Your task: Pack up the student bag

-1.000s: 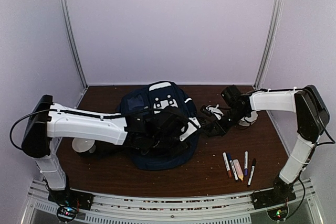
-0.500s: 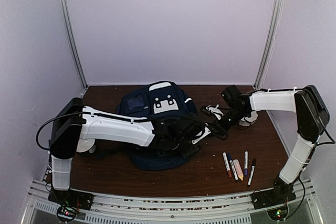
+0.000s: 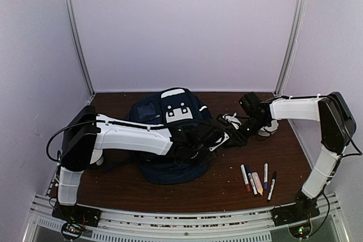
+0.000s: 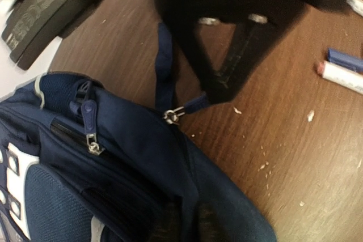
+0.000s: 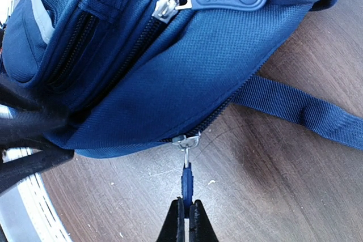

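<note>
— Where is the student bag (image 3: 154, 111)?

— Flat on the desk (image 3: 227, 194), directly ahead of the right hand (image 5: 186, 208) and touching it through a zip pull (image 5: 186, 184). The left arm reaches across the bag, so most of the bag lies behind and beside the left hand (image 4: 218, 86).

— What is the right hand doing?

— It is clenched on the zip pull. Both fingertips pinch the thin blue tab, which hangs from the slider (image 5: 185, 140) on the bag's lower seam. A blue strap (image 5: 300, 111) trails over the desk to that hand's right.

— And the left hand?

— Its dark fingers are closing on the bag's fabric. The view is blurred, so I cannot tell whether it is grasping the fabric or only touching it.

— Anything else near the hands?

— A row of pens (image 3: 258, 181) lies on the desk, nearer the arm bases than the right hand and apart from the bag.
</note>
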You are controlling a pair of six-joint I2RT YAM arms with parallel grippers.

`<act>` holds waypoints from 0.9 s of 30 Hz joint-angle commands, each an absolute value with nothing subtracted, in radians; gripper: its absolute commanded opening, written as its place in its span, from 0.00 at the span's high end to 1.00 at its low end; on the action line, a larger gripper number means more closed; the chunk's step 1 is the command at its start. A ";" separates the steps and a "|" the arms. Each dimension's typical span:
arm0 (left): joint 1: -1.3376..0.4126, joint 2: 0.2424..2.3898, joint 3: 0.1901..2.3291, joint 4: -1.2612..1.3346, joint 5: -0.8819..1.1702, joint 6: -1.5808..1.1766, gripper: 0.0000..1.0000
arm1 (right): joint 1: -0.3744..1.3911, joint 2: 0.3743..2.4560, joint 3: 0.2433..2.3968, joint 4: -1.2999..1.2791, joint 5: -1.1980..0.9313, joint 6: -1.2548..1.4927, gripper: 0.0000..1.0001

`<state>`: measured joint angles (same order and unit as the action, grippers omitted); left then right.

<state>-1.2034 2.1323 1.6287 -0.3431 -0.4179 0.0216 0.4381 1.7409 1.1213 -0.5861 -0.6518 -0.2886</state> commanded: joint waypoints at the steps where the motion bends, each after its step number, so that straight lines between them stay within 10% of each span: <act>1: -1.193 2.140 1.650 -0.358 -0.433 0.036 0.99 | 0.431 1.713 1.125 -0.614 -0.658 -0.284 1.00; 27: -1.206 1.837 1.338 -0.389 -0.203 -0.043 1.00 | 0.403 1.797 1.192 -0.591 -0.438 -0.219 1.00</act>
